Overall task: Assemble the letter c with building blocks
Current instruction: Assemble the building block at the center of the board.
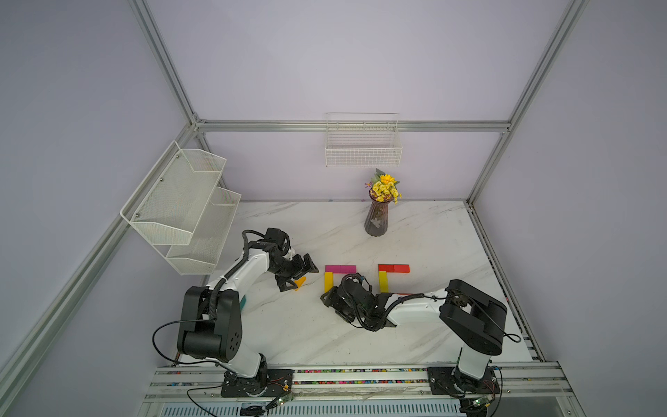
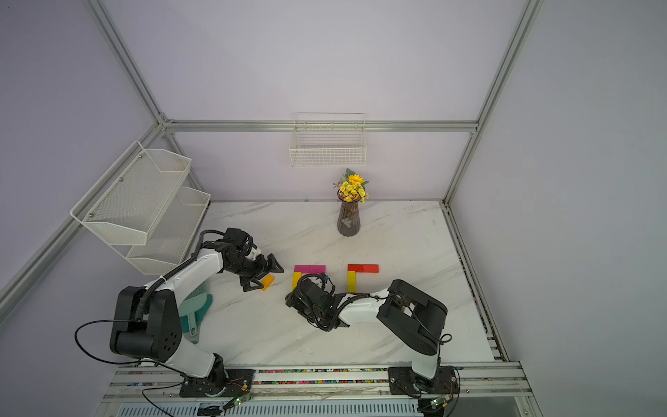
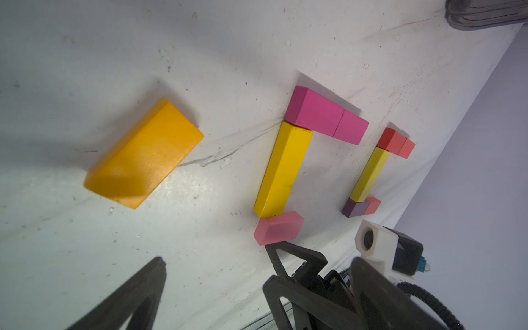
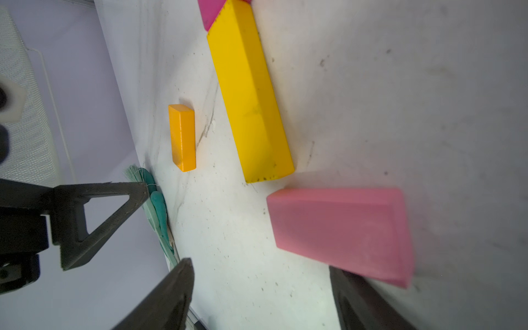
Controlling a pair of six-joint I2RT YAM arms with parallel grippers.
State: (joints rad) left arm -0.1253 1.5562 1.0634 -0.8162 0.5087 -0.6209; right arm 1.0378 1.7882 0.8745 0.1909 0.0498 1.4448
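Pink building block [image 4: 340, 231] lies skewed just beside one finger of the right gripper [image 4: 260, 267], whose jaws stand partly apart and grip nothing; it sits at the six o'clock end of the long yellow block [image 4: 248, 91], with the magenta pair [image 3: 325, 115] at twelve; out at nine o'clock the left gripper [image 1: 299, 276] hangs fully spread and empty near the orange block [image 3: 144, 154]; a sideways nudge here would likely shove the long yellow block off its magenta corner; with both grippers this close, fingers may collide.

On the table [image 1: 433, 234], a lone block [image 1: 300, 282] lies left of the assembled blocks [image 1: 340, 269]; a vase [image 1: 375, 220] stands behind.
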